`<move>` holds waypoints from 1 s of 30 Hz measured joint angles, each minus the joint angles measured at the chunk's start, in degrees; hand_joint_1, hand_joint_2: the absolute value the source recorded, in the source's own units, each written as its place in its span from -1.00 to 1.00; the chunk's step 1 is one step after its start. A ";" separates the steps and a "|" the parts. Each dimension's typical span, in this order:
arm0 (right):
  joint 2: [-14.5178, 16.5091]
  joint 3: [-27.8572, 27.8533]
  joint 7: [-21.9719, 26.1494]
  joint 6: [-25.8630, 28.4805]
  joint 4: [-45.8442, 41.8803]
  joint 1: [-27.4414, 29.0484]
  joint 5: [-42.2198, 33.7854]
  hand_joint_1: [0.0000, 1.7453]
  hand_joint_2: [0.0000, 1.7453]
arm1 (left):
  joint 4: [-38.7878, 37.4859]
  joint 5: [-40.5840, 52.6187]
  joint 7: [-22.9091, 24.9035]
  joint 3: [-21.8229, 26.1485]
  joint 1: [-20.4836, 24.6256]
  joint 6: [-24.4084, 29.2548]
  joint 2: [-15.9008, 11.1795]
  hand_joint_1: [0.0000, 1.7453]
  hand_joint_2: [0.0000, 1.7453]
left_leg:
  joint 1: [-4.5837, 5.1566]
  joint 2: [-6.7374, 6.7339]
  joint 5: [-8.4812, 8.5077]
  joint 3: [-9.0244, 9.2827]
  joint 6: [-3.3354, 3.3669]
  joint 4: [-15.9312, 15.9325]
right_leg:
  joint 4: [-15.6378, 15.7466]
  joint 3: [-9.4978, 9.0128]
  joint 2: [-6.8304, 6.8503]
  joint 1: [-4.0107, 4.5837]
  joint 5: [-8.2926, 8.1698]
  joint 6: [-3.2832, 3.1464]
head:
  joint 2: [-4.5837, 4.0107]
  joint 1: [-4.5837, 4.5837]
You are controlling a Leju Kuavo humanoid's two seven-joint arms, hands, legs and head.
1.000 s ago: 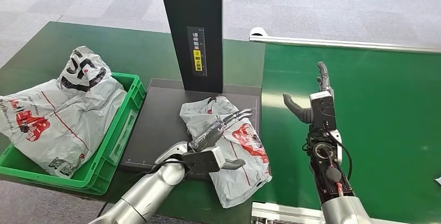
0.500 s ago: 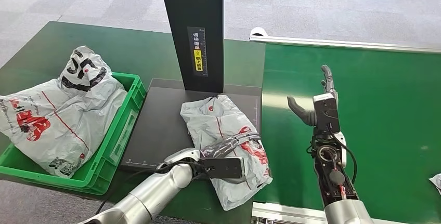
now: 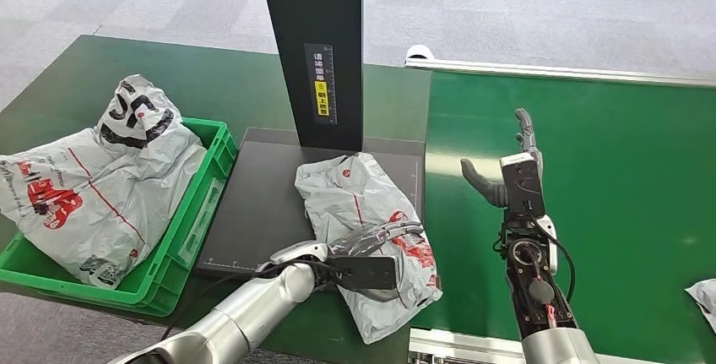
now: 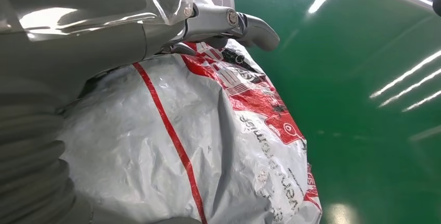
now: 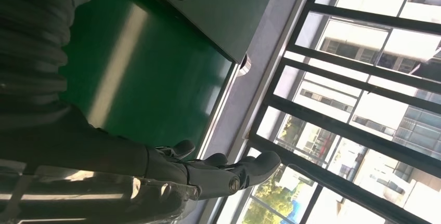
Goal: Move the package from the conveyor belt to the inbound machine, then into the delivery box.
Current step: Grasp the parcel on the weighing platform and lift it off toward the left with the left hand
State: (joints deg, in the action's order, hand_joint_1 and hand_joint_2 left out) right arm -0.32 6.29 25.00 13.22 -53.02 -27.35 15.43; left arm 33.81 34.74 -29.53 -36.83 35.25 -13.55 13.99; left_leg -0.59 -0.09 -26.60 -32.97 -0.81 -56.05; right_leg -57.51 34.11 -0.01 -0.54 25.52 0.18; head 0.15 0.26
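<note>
A grey carpeted floor lies beyond the green tabletop. The package lies on the dark inbound machine, overhanging its near right corner. My left hand rests across it, fingers laid over the bag; they have not closed on it. My right hand is raised, fingers apart, above the conveyor belt. Next: secure a grip, lift, carry it left into the delivery box

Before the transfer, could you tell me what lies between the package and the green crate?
In the head view, only bare dark platform separates the package from the green crate.
</note>
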 joint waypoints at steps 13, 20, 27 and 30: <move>0.28 0.00 -0.96 -0.59 -0.67 0.77 0.73 -1.00 1.00 | 0.05 1.51 -0.44 0.10 -0.52 2.12 -0.07 0.90 1.00 | 0.00 0.01 0.00 0.01 0.00 0.01 | 0.00 -0.02 0.00 0.00 0.00 0.00 | -0.01 -0.01; 0.17 0.00 -1.07 -1.39 -1.87 2.06 0.61 -1.00 1.00 | 1.36 3.41 -0.53 0.27 -1.47 5.34 -0.46 0.98 1.00 | 0.00 0.00 -0.01 0.02 0.00 0.00 | 0.00 -0.01 0.00 0.00 0.00 0.00 | 0.00 0.00; -0.83 0.01 0.28 -1.92 -1.89 2.10 -1.70 -1.00 1.00 | 4.14 4.08 -6.98 2.42 -4.22 21.39 -0.46 0.98 1.00 | 0.00 0.02 0.00 0.00 0.00 0.00 | 0.00 -0.01 0.01 0.00 0.00 0.00 | -0.01 0.00; -1.07 0.02 0.33 -2.36 -1.89 1.85 -1.97 -1.00 1.00 | 6.42 3.72 -7.84 3.26 -5.32 23.24 -0.56 0.98 1.00 | 0.00 0.01 -0.01 -0.01 0.00 0.00 | 0.00 0.00 0.00 0.00 0.00 0.00 | -0.02 0.01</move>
State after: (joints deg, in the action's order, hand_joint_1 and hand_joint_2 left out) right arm -1.39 6.32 25.34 10.87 -54.90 -25.50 13.46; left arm 40.22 38.46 -37.36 -33.57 29.93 9.69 13.43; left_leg -0.59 -0.08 -26.60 -32.98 -0.81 -56.05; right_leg -57.51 34.11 -0.01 -0.54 25.52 0.18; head 0.13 0.27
